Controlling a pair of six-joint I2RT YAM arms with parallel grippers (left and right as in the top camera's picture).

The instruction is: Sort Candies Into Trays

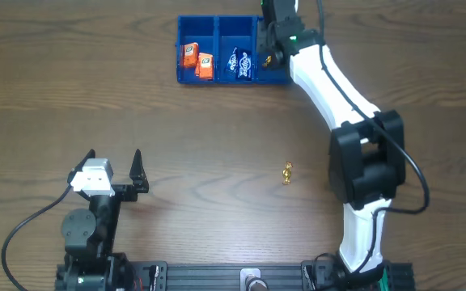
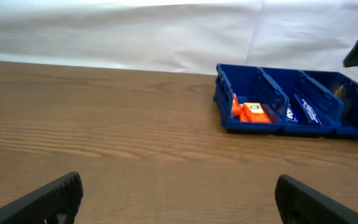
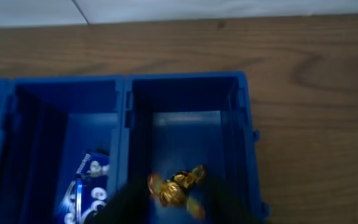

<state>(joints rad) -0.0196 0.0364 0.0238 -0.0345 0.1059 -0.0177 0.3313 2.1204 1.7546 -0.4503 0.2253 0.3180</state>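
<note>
A blue three-compartment tray [image 1: 221, 79] stands at the back of the table. Two orange candies [image 1: 196, 58] lie in its left compartment and blue-wrapped candies [image 1: 241, 63] in the middle one. My right gripper [image 1: 269, 50] hangs over the right compartment [image 3: 185, 124], opening to release a gold-wrapped candy [image 3: 176, 188] from between its fingertips. Another gold candy [image 1: 288, 172] lies loose on the wood near the right arm. My left gripper [image 1: 113, 166] stands open near the front left, nothing between its fingers [image 2: 48, 199]. Its wrist view shows the tray [image 2: 253, 127] far off.
The wooden table stretches bare but for one gold candy between the tray and the arm bases. A white wall or sheet [image 2: 135, 31] backs the table's far edge. The right arm's white links [image 1: 338, 89] cross the area right of the tray.
</note>
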